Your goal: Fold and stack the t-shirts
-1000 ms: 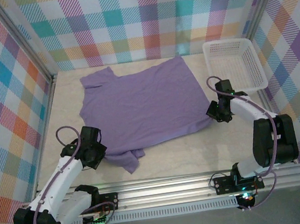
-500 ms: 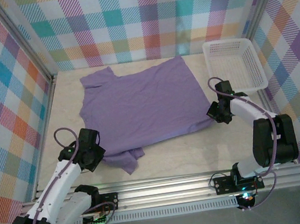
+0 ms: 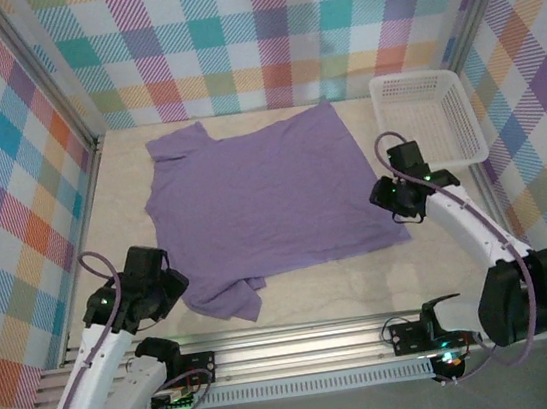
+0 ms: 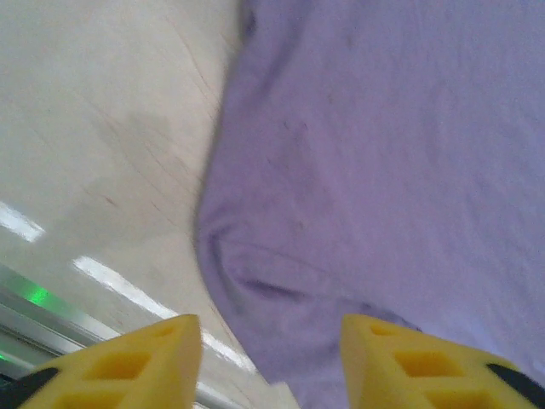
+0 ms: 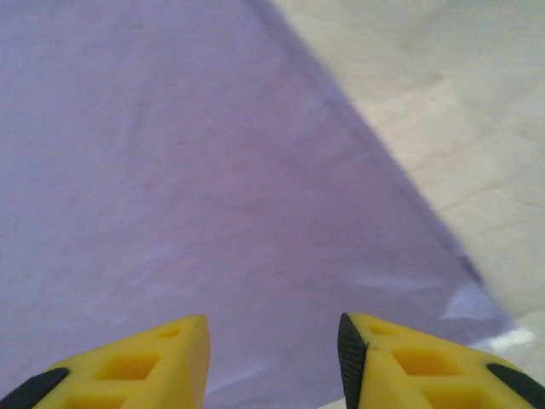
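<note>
Looking past the left gripper (image 4: 271,366) — yellow fingers (image 4: 145,366) parted, nothing between them — onto the lavender t-shirt (image 4: 383,153), its edge puckered (pale table (image 4: 102,128) at left).

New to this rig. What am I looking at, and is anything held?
Two robot arms bolted at the table's near edge, each with a two-finger gripper. The wide shot is from a fixed camera above and behind them; the other two are wrist cameras, so the yellow wedges are each arm's own fingers. A lavender t-shirt lies spread on the table, near-left corner rumpled; a white basket sits far right. The left gripper is by that corner, the right gripper at the shirt's right edge. Both open, holding nothing.
</note>
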You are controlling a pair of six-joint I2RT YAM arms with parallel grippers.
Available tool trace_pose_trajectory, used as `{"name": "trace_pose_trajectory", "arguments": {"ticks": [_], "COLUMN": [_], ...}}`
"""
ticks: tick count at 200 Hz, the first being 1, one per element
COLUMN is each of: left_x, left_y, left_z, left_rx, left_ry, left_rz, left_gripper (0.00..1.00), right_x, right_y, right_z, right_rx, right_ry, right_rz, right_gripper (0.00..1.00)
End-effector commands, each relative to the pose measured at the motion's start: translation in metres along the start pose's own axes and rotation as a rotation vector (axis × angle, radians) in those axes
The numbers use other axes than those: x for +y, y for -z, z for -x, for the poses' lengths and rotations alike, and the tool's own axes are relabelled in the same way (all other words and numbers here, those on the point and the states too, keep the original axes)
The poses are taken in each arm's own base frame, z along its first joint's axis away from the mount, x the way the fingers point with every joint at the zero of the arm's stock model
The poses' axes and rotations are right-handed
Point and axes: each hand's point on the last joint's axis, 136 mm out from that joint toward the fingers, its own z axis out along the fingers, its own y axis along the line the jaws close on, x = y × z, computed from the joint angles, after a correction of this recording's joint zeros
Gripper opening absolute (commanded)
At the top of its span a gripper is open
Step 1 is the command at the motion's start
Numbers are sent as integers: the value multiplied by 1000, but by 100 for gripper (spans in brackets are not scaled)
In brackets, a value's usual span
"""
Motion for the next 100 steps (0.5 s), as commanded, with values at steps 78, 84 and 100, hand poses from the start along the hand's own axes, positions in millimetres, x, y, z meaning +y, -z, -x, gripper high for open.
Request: {"name": "trace_pose_trajectory", "arguments": {"ticks": [78,84,100], "left_x": [-37,-37,-37], "left_y": [-80,-87,-98], "left_z": [9,10,14], "left_rx": [97,115,135], "left_ry": [82,92,92], "left_rz": [92,100,132], "left_gripper": [46,45,45], "right_x": [78,75,65], "right_y": [-77,-82,-97], "right_z": [-39,-39,-39], "right_rx": [233,245,281], "right_ry": [153,147,126], "right_rz": [127,104,50], "right_gripper": [29,29,30]}}
